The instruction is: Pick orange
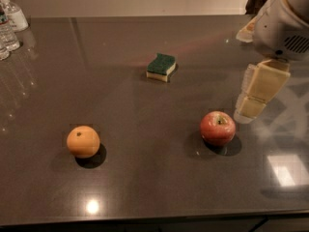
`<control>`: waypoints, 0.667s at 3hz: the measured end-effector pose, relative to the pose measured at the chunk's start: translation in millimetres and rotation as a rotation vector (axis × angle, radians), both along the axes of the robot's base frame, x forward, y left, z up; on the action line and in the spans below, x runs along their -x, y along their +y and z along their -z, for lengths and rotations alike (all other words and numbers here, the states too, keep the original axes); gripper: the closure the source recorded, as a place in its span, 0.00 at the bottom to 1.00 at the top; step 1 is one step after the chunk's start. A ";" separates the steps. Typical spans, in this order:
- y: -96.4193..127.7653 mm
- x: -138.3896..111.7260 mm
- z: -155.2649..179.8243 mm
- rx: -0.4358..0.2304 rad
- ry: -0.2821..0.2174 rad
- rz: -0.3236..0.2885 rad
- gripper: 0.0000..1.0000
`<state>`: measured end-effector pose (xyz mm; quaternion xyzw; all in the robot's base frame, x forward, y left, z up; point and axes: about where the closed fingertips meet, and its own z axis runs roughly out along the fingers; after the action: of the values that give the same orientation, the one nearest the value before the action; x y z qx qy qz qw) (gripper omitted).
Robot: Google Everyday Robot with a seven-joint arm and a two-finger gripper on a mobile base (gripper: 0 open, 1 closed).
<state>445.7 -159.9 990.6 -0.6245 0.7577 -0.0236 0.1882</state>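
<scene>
Item: one orange (83, 141), small, round, matte-skinned, dark stem dimple facing up, sitting whole on the dark tabletop (154, 187) at about eight o'clock, well apart from my gripper (250, 109), which hangs at three o'clock.

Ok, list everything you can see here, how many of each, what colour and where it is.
orange: one, orange, front left of the table, sitting free
apple: one, red, front right, well apart from the orange
sponge: one, green top on a yellow base, centre, towards the back
bottles: at least two, clear plastic, far back left corner, partly cut off by the edge of the view
table: one, dark grey and glossy, fills most of the view
arm: one, white housing, upper right corner
gripper: one, cream, at the right side, just up and right of the apple, far from the orange, holding nothing
</scene>
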 end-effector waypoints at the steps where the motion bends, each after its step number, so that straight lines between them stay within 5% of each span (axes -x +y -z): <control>1: 44.4 -1.3 -6.1 -0.029 -0.017 -0.069 0.00; 2: 93.3 -2.7 -3.1 -0.060 -0.007 -0.162 0.00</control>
<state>448.4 -66.6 993.6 -0.6777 0.7045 0.0121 0.2106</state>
